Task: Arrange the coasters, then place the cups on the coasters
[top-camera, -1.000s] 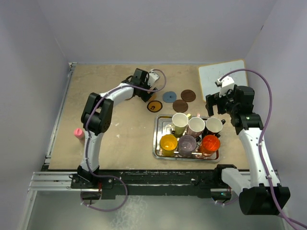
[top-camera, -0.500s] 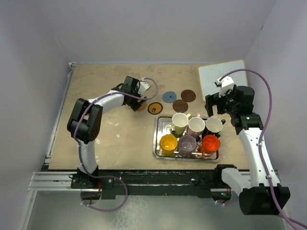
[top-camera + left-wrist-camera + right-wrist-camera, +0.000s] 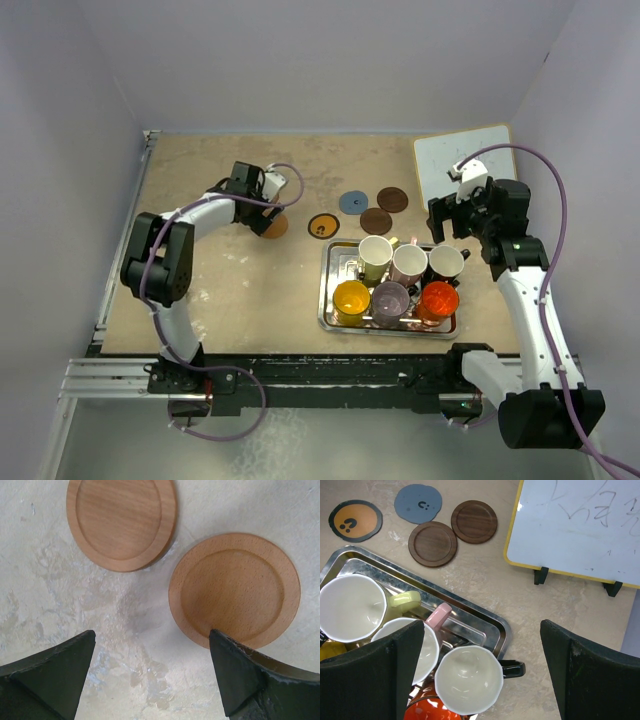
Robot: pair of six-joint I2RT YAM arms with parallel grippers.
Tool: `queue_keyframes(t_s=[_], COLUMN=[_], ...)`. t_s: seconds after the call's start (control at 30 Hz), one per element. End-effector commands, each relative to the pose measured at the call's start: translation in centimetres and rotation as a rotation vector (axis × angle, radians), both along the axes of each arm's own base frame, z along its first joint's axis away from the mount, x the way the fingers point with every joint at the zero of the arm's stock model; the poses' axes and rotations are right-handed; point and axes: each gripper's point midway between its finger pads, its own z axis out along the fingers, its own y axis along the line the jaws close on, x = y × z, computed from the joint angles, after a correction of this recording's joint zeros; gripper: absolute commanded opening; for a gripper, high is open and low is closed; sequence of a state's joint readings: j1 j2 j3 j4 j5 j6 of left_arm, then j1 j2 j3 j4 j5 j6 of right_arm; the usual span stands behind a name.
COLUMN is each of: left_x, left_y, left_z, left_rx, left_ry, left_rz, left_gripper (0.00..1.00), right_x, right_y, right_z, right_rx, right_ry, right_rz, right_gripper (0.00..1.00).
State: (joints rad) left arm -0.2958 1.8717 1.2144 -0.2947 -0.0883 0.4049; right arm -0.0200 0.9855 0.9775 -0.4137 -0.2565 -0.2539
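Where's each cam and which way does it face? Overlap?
Top external: high behind the bases, looking down at the table; left arm and right arm show.
Left wrist: straight down at two orange-brown coasters; left gripper open at bottom corners.
Right wrist: down on tray corner, cups, dark brown coasters, whiteboard; right gripper open at bottom.
Shared: top and right wrist both show tray, cups.

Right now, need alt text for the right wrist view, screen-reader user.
Open right gripper above a corner of a rectangular steel tray packed with handled mugs. Beyond it on the tan table lie four round coasters: one orange with a black rim, one blue, two dark brown wood. A yellow-framed whiteboard stands at upper right.
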Motion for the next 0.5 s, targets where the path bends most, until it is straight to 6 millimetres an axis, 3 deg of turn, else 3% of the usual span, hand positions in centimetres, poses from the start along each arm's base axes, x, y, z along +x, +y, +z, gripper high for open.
queue_keyframes(t_s=[0.0, 0.27, 0.47], left_x=[-3.1, -3.2, -1.3], left_y=[3.9, 5.5, 3.2], left_z=[-2.2, -1.7, 0.9], left_rx=[0.087, 0.082, -0.050], left_ry=[0.131, 0.125, 0.056], left_rz=[0.026, 0.057, 0.047], left_gripper=[0.93, 0.93, 0.93], right_x=[0.1, 0.1, 0.2], right_y=[0.3, 0.3, 0.3], right_z=[1.2, 1.1, 0.9], right_rx=[0.012, 0.013, 0.014], right_ry=[-0.044, -0.040, -0.035], right_rz=[0.015, 0.017, 0.018], right_gripper=[1.00, 1.00, 1.00])
